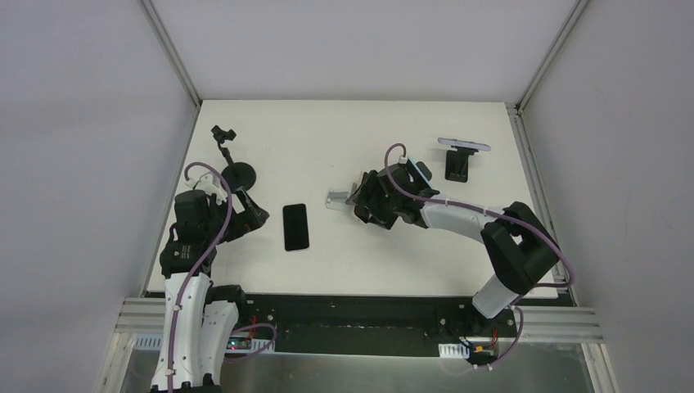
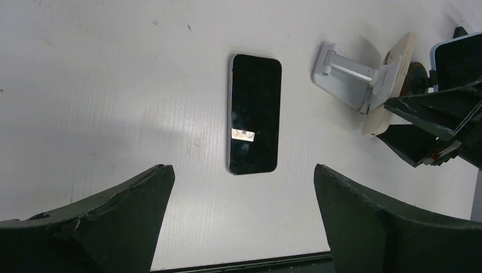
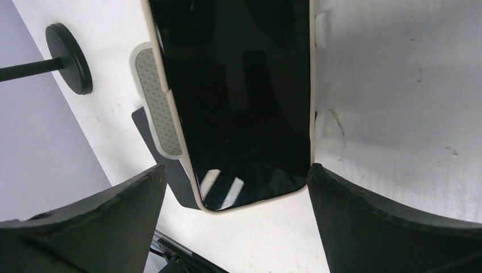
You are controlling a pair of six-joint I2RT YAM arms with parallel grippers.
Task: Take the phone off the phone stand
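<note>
A phone in a cream case [image 3: 239,96], screen dark, leans on the grey pad of a white folding stand [image 3: 154,111]. My right gripper [image 3: 236,182] is open around the phone's free end. Its right fingertip [image 3: 318,176] is at the phone's corner and the left fingertip [image 3: 153,179] stands apart from it. In the top view the right gripper [image 1: 364,201] hides the phone, and only the stand's white foot [image 1: 335,199] shows. The left wrist view shows the stand [image 2: 347,71] and the cream phone [image 2: 392,79] from the side. My left gripper [image 2: 244,187] is open and empty.
A black phone [image 1: 295,227] lies flat between the arms, just ahead of my left gripper [image 1: 250,217]. A black round-base clamp stand [image 1: 237,174] stands at the back left. Another phone [image 1: 464,146] sits on a black stand [image 1: 457,168] at the back right.
</note>
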